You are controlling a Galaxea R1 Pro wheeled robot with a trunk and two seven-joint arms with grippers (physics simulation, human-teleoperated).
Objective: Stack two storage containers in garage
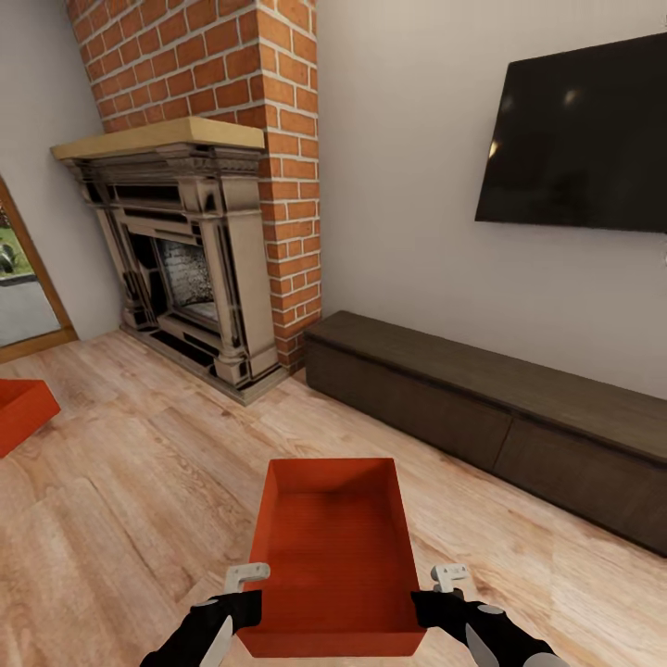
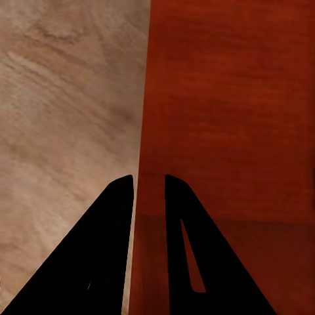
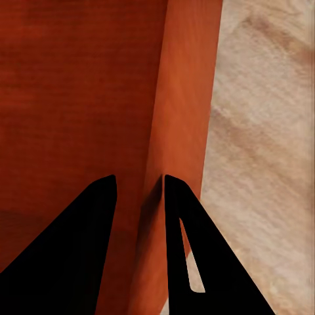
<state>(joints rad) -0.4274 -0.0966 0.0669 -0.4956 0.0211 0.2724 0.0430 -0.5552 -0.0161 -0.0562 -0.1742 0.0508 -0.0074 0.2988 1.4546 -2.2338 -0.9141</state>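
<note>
Still in the living room here, so I'd call this the early part of the job. Bin 1 (image 1: 335,556) is dead centre at 6 o'clock in the head view, open side up, over the wood floor (image 1: 139,463), and both arms have it. The left gripper (image 1: 243,602) sits on the bin's left wall near the close corner, and the left wrist view shows its 2 fingers (image 2: 105,249) narrow, straddling that thin wall edge, 1 finger outside and 1 inside. The right gripper (image 1: 435,602) mirrors it on the right wall; in the right wrist view the fingers (image 3: 187,243) pinch the wall the same way. Whether the bin is lifted or still resting on the planks, I can't tell.

Bin 2 (image 1: 20,412) is well apart, poking in at 9 o'clock on the floor, untouched.

Fireplace (image 1: 185,269) at 11 o'clock, TV (image 1: 579,139) at 2, dark cabinet (image 1: 500,417) under it at 3.

Done so far: 1 bin gripped, I'd say. Left: haul it to the garage, set it down on the concrete, come back for bin 2, stack it on top. So 0 of 2 delivered, most of the work ahead.
</note>
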